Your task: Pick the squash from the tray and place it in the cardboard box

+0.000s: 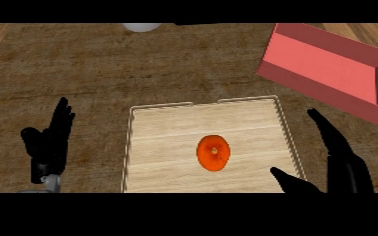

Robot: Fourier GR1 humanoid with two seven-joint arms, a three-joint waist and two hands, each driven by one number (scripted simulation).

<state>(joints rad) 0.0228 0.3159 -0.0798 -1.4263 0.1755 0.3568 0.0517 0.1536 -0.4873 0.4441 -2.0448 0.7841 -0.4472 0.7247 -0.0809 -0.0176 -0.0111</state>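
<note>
The brown wood-grain desk spreads out under me, filling the view from edge to edge. On it, at the far right, sits the red open box with its lighter pink inside, turned at an angle so that one corner points toward the middle of the desk; its right part runs out of sight. Nearer to me, in the middle, lies the pale wooden tray with a thin wire rim, squarely in front of me, its far right corner close to the box. My right hand comes up from the lower edge just beside the tray's right rim, fingers straight and spread, thumb stuck out toward the tray's near right corner, holding nothing. My left hand stands at the left, apart from the tray's left rim, fingers up and relaxed, resting open and holding nothing. The round orange squash lies on the tray's floor, a little right of its centre and toward the near end, clear of the rim on every side and untouched by either hand. At the far edge of the desk a small pale round thing shows only in part.
</note>
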